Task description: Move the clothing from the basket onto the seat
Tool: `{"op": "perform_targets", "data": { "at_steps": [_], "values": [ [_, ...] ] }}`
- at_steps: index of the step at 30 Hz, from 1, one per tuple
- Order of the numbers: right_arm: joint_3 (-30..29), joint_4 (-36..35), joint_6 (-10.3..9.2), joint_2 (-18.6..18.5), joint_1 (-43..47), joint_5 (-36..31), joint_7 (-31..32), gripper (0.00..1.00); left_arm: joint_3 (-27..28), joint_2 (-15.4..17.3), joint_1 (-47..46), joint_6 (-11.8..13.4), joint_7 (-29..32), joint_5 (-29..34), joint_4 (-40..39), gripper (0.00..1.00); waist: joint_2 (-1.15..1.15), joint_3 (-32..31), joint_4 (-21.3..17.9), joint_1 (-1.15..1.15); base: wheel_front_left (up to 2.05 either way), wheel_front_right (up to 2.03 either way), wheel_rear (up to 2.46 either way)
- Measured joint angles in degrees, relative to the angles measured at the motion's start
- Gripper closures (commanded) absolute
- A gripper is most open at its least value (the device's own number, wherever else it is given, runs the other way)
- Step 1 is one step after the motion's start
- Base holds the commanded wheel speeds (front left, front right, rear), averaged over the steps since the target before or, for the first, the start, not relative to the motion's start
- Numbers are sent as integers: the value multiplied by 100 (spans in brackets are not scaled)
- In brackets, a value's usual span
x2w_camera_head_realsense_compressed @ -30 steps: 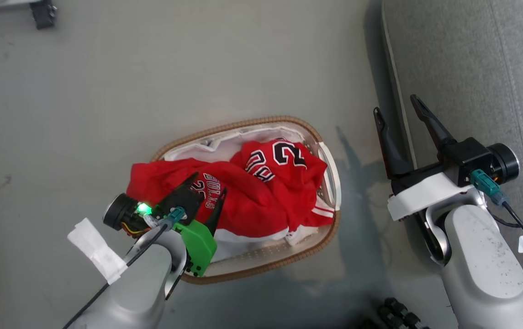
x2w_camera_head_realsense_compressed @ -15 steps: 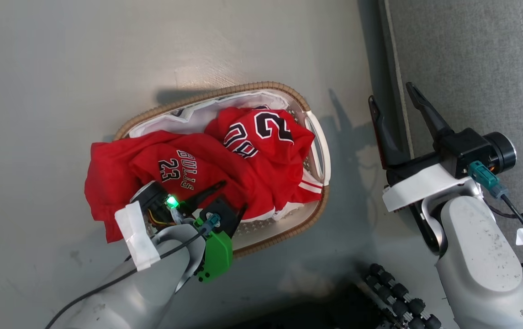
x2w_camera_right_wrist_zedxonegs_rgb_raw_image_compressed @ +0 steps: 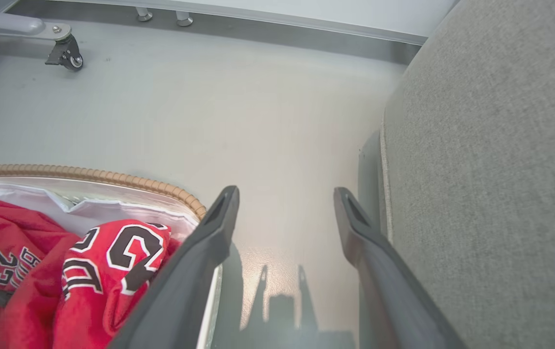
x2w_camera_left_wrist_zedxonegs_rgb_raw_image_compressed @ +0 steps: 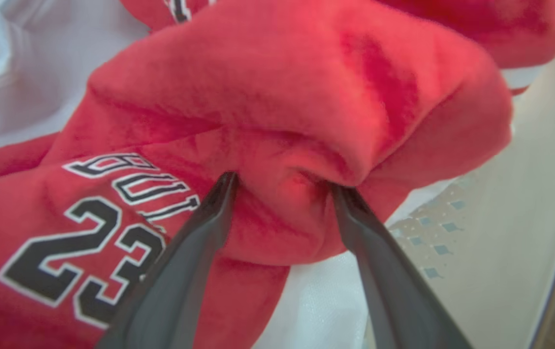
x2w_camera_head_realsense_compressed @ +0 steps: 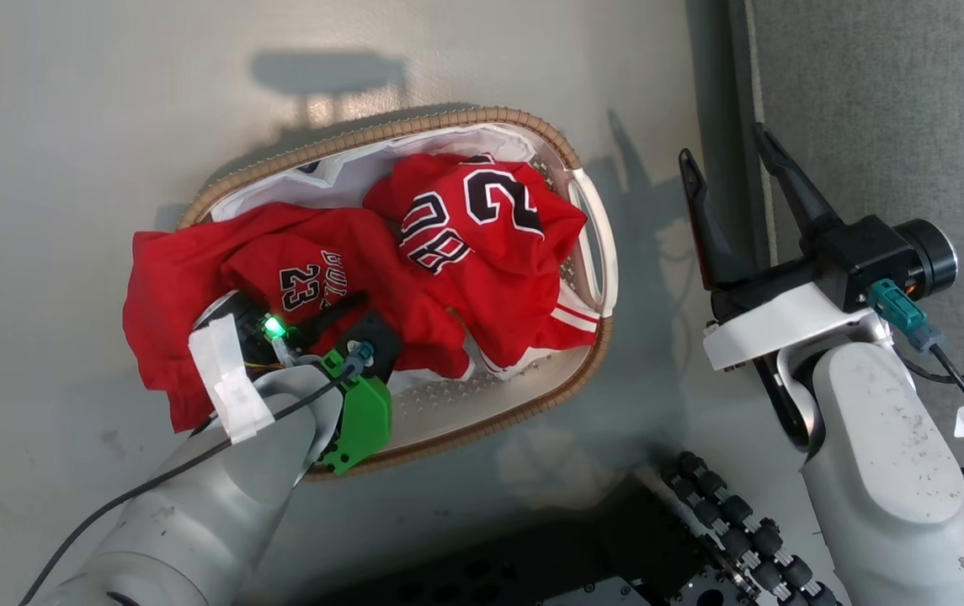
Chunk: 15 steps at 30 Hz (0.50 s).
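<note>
basket: oval, white perforated walls, brown woven rim (x2w_camera_head_realsense_compressed: 482, 118). Stands on the grey floor (x2w_camera_head_realsense_compressed: 69, 126) near the seat's edge, with a strip of floor between them.
clothing: two red garments (x2w_camera_head_realsense_compressed: 490, 278) bunched in the basket on the white liner (x2w_camera_head_realsense_compressed: 338, 177). The "23" one spills over the basket's left rim toward the floor. The other is piled at the seat-side end, its white-striped hem against that rim.
seat: big grey fabric cushion (x2w_camera_head_realsense_compressed: 886, 109) on the robot's right. Its rounded edge runs alongside the floor strip.
left end effector: (x2w_camera_left_wrist_zedxonegs_rgb_raw_image_compressed: 283, 183) fingers spread wide, tips pushed into a fold of the "23" garment. The cloth bulges between them but is not pinched tight.
right end effector: (x2w_camera_head_realsense_compressed: 723, 143) fingers wide apart, nothing between them. It hovers over the floor strip between the basket's side handle (x2w_camera_head_realsense_compressed: 595, 227) and the seat edge. Its outer finger lines up with that edge in the head view.
open room: wide stretch of floor beyond the basket's far rim, up to the wall base. Floor strip by the seat is narrow.
far floor corner: caster (x2w_camera_right_wrist_zedxonegs_rgb_raw_image_compressed: 64, 53) of a grey frame, well apart from the basket.
</note>
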Motion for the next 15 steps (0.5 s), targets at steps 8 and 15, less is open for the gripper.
{"op": "perform_targets", "data": {
  "at_steps": [8, 15],
  "values": [
    [56, 102, 0, 13, -47, 2, 0, 0, -279, -143, 48, 0, 38, -509, 236, 100, 0, -109, 27, 0, 0, 0, 0],
    [77, 236, 0, 20, -12, 7, -1, 0, -336, -165, 367, 0, 21, -971, -29, 100, 0, -564, 56, 0, 0, 0, 0]
  ]
}}
